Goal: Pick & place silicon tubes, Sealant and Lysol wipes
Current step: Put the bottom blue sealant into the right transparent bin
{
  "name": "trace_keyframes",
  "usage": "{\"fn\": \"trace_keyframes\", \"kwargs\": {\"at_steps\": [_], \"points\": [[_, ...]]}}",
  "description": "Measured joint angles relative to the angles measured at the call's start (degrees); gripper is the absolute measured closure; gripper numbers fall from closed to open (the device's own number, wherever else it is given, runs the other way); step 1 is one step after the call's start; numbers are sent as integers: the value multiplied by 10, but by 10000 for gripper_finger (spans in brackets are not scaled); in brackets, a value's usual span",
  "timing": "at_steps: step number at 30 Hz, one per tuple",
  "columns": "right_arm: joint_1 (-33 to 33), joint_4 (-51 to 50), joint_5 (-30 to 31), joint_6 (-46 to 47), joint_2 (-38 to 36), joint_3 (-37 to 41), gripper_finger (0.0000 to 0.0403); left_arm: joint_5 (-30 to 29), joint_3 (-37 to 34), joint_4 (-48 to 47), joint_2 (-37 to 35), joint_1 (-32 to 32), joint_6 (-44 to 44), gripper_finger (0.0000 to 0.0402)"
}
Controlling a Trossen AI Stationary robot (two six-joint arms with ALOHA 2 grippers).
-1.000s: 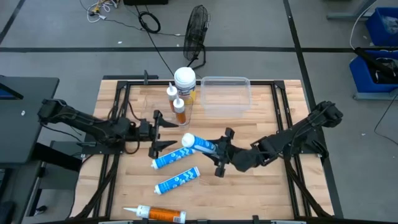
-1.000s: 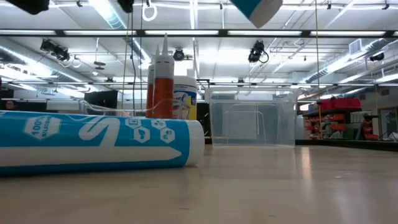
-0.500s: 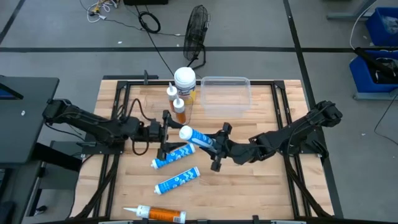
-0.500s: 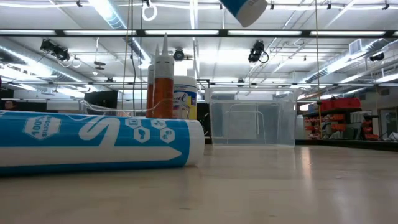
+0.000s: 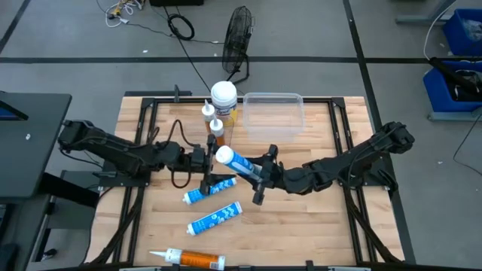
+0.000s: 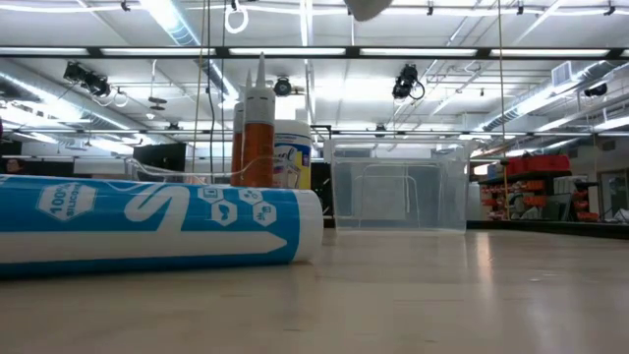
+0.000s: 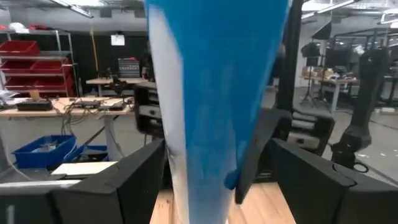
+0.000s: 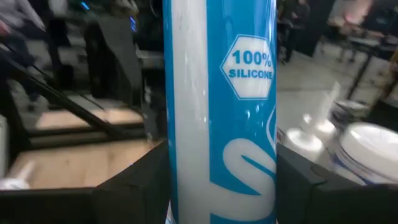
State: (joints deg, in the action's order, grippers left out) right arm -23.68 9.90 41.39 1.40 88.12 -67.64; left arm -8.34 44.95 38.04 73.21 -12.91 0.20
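Above mid-surface, right end effector pinches blue tube, left end effector spread around its capped end; release right only once left clamps.

Light: bright where I work, from ceiling strip lights.
Glare: soft sheen on my table.
Blur: blue tube fills my wrist views, soft.
Shadows: faint.

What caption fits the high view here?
Right gripper holds a blue silicone tube above the table, left gripper open around its capped end.
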Motion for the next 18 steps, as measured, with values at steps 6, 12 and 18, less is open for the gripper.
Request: {"fn": "trace_keyframes", "kwargs": {"at_steps": [6, 12, 18], "points": [[11, 97, -35, -28, 0, 31, 197, 29, 18, 49, 7, 0, 3, 108], [29, 187, -78, -54, 0, 57, 197, 36, 24, 58, 7, 8, -7, 108], [54, 224, -128, -53, 0, 60, 197, 39, 24, 63, 7, 23, -17, 108]]}}
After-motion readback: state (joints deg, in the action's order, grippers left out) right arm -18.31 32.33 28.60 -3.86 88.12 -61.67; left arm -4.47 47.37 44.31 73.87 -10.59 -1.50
